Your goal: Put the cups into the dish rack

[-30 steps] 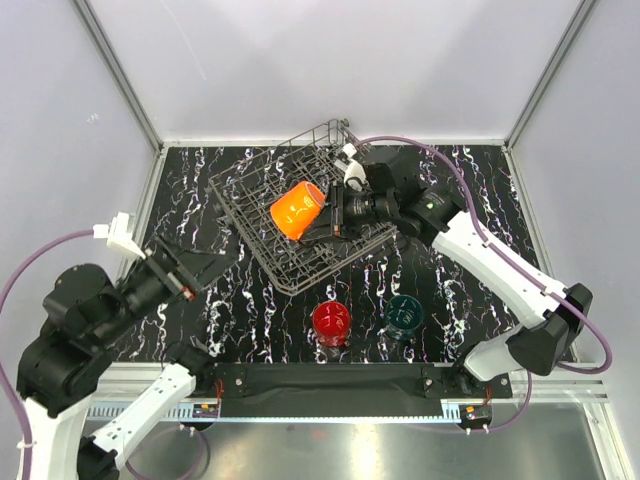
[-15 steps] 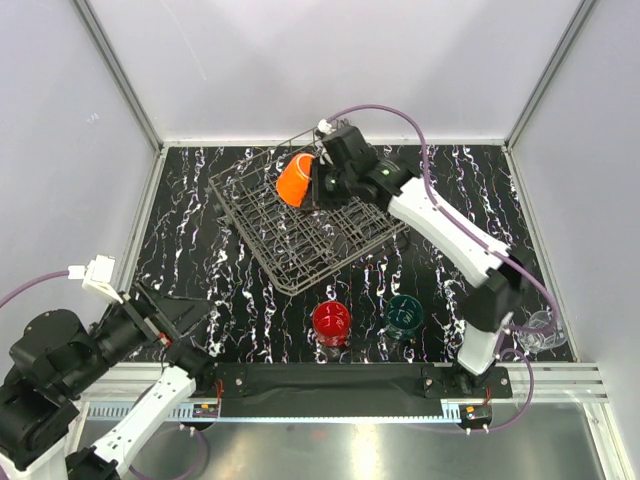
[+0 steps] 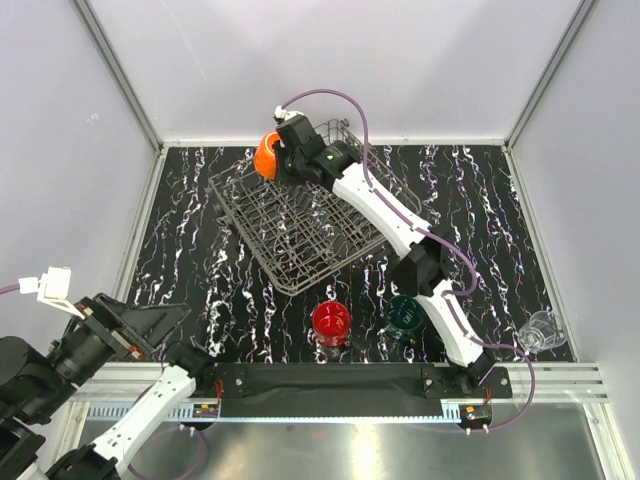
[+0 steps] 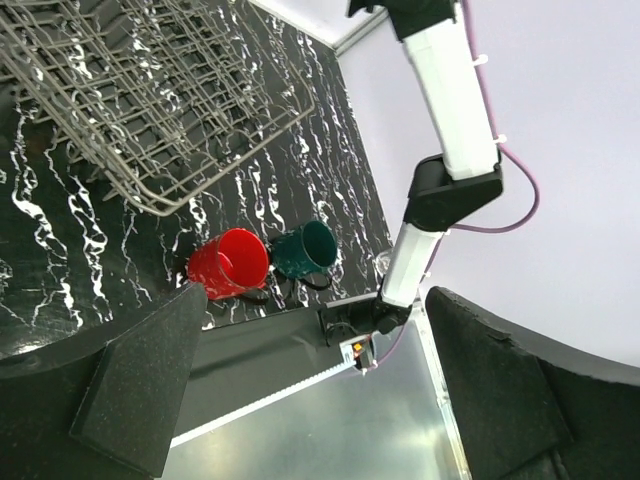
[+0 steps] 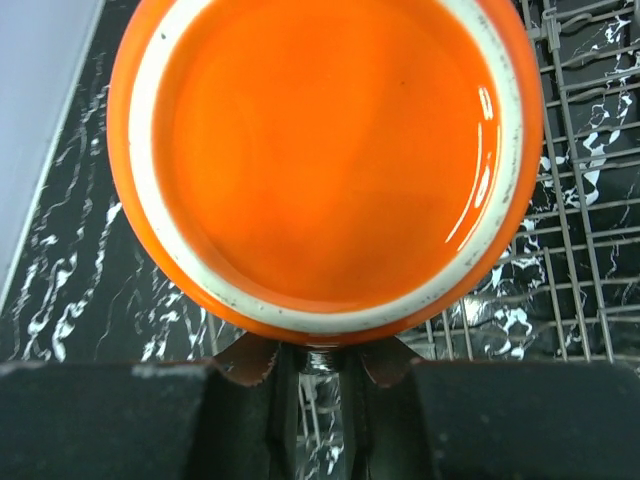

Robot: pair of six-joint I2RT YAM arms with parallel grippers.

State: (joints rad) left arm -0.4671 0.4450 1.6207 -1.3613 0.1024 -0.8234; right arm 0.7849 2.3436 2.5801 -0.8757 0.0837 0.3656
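My right gripper (image 3: 281, 160) is shut on the orange cup (image 3: 265, 155) and holds it above the far left corner of the grey wire dish rack (image 3: 300, 238). In the right wrist view the cup (image 5: 325, 160) fills the frame, its white-ringed round face toward the camera, with my right gripper (image 5: 320, 365) closed on a part at its edge. The red cup (image 3: 331, 322) and the dark teal cup (image 3: 405, 313) stand on the table in front of the rack. My left gripper (image 3: 165, 322) is open and empty at the near left. A clear cup (image 3: 541, 328) lies at the near right.
The left wrist view shows the rack's near corner (image 4: 150, 110), the red cup (image 4: 230, 262), the teal cup (image 4: 308, 247) and the right arm (image 4: 450, 100). The black marbled table (image 3: 480, 200) is walled by white panels. A black rail (image 3: 320, 380) runs along the near edge.
My right arm has carried the orange cup from the middle of the rack up to its far left corner. My left arm has drawn back toward the near left corner.
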